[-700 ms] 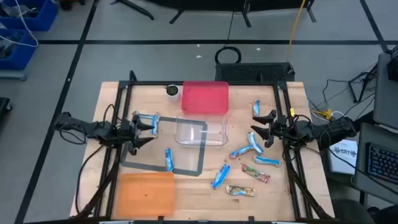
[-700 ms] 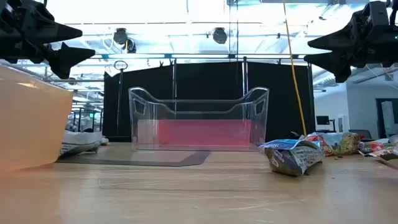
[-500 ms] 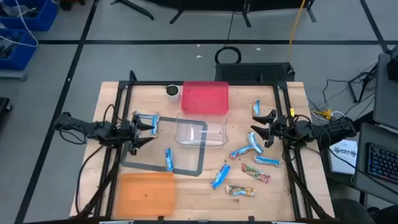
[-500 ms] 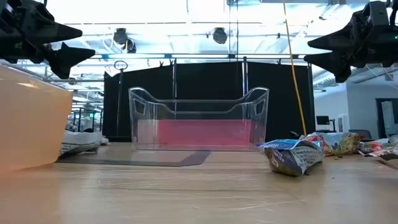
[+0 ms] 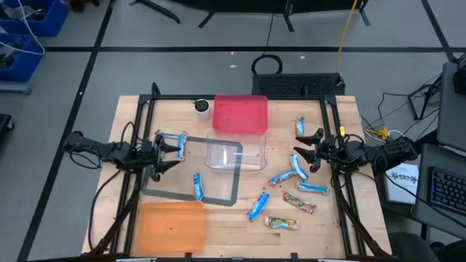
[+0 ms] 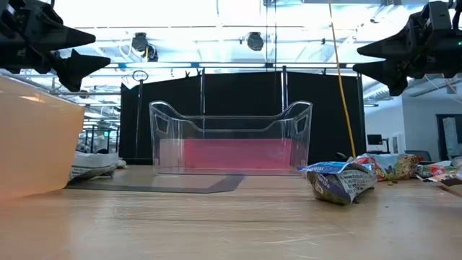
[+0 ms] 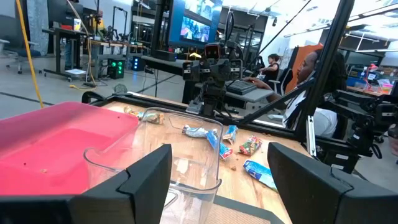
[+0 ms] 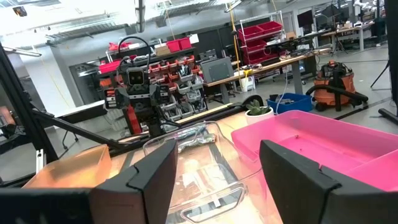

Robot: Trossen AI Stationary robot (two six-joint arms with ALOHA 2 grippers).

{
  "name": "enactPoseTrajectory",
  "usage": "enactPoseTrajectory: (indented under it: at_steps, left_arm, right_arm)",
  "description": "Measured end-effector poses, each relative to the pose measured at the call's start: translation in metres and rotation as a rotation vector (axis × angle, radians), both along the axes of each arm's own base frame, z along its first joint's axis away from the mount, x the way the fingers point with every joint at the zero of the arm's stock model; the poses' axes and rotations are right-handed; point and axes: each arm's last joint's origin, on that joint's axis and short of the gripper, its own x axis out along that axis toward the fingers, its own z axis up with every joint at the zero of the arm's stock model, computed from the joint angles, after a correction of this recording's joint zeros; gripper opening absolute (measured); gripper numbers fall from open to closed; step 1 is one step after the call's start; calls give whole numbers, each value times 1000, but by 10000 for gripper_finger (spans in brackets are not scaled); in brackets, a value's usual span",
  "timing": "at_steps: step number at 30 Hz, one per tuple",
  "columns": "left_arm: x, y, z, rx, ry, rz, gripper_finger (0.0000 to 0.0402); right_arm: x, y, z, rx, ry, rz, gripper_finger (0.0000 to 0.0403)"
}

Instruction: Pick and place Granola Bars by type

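I've got both arms hovering, left jaws (image 5: pixel 177 146) and right jaws (image 5: pixel 300 149) apart and empty. Blue bar (image 5: pixel 297 168) lies just below the right jaws, clear bin (image 5: pixel 234 155) between the two. I'd drop straight down and straddle its narrow width.

Granola Bars (image 5: pixel 294 188) – small foil-wrapped, lay flat and scattered on the wood | shiny blue-and-white: most at the right, one lower centre, a few at the left | tan with red-green marks – two lay lower right
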Motion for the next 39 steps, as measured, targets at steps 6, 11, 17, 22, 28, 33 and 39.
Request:
enactPoseTrajectory:
  at_steps: [6, 11, 17, 22, 28, 33, 39]
  left_arm:
    - [0, 0, 0, 0, 0, 0, 269]
    - [0, 0, 0, 0, 0, 0, 269]
    - [0, 0, 0, 0, 0, 0, 269]
    - [0, 0, 0, 0, 0, 0, 269]
    - [0, 0, 0, 0, 0, 0, 269]
    - [0, 0, 0, 0, 0, 0, 269]
    - [0, 0, 0, 0, 0, 0, 269]
  right_arm:
    - [0, 0, 0, 0, 0, 0, 222]
    - [0, 0, 0, 0, 0, 0, 222]
    - [0, 0, 0, -15, 0, -2, 222]
    - [0, 0, 1, -95, 23, -10, 222]
    - [0, 1, 1, -210, 51, 10, 222]
    - [1, 4, 1, -257, 58, 110, 222]
    - [-3, 3, 22, -267, 69, 98, 222]
